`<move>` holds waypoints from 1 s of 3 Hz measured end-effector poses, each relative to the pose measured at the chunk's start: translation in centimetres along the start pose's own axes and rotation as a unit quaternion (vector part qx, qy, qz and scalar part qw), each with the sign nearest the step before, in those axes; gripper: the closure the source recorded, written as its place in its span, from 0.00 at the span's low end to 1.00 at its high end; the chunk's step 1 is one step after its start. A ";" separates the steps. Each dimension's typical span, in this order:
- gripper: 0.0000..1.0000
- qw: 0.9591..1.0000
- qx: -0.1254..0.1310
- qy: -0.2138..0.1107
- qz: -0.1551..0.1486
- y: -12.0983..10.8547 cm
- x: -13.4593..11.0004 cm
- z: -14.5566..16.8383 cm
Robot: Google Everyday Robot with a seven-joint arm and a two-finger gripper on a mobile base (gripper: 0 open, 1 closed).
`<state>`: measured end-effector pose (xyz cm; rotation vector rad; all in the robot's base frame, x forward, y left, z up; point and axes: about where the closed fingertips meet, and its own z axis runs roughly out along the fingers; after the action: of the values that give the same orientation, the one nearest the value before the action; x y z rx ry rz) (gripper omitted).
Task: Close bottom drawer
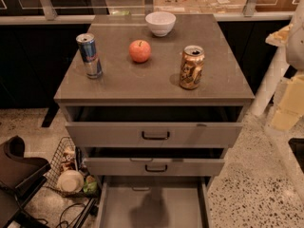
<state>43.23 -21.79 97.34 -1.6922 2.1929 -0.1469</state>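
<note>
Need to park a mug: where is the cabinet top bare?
Bare: the top along its front, ahead of blue can, apple and gold can; both rear corners flanking the bowl. The middle row is crowded. The open bottom drawer is bare inside. Gripper not in view; only the arm shows at right edge.
</note>
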 end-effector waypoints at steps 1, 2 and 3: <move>0.00 1.000 0.020 0.003 -0.001 2.4 2.4 2.0; 0.00 0.999 0.027 0.020 -0.023 6.7 5.5 6.1; 0.00 0.999 0.023 0.027 -0.031 9.6 7.1 9.2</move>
<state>36.17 -24.61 84.37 -1.7509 2.1588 -0.2591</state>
